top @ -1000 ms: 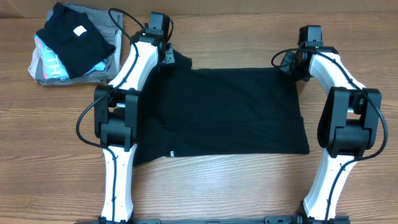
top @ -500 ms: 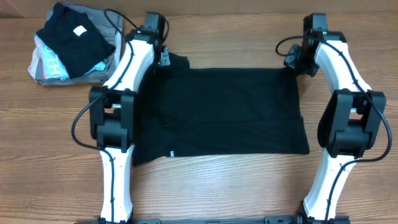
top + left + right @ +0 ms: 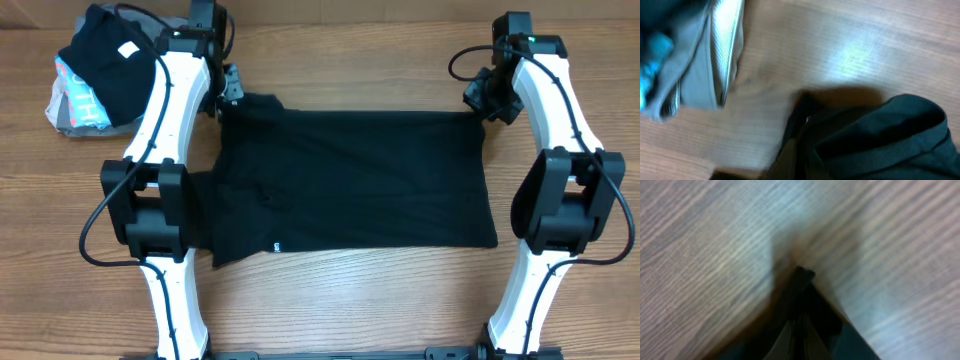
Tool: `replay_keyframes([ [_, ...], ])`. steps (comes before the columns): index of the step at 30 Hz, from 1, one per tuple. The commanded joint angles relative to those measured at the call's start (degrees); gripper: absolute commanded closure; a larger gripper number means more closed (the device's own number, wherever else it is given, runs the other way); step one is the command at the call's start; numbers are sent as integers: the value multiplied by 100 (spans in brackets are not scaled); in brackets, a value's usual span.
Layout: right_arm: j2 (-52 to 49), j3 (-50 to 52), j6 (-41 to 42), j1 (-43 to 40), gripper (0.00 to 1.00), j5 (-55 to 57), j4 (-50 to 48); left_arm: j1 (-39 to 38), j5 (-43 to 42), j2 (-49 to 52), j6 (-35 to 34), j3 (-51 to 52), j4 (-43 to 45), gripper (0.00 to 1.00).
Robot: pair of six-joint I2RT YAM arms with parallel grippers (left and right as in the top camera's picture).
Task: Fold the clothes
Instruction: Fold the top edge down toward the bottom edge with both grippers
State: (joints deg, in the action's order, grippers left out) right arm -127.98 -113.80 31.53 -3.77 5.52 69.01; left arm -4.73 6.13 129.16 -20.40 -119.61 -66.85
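Lifting the black shirt, its far edge held up off the counter, could drop its far-left corner and skew the fold: the right fingers look pinched shut on its far-right corner, but the left fingers hide their grip, so I cannot tell it.

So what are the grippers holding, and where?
The shirt: the left gripper appears to pinch its far-left corner, the right gripper its far-right corner. Wrist views are blurred.
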Motion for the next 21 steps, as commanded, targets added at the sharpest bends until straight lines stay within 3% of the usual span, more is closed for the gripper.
replay_keyframes([
  [1, 555, -170, 313, -48, 96, 219, 181, 31, -101, -120, 114, -92, -286, 96],
  [21, 879, -170, 1093, -48, 96, 225, 1576, 22, -275, -120, 671, -92, -2776, 96],
])
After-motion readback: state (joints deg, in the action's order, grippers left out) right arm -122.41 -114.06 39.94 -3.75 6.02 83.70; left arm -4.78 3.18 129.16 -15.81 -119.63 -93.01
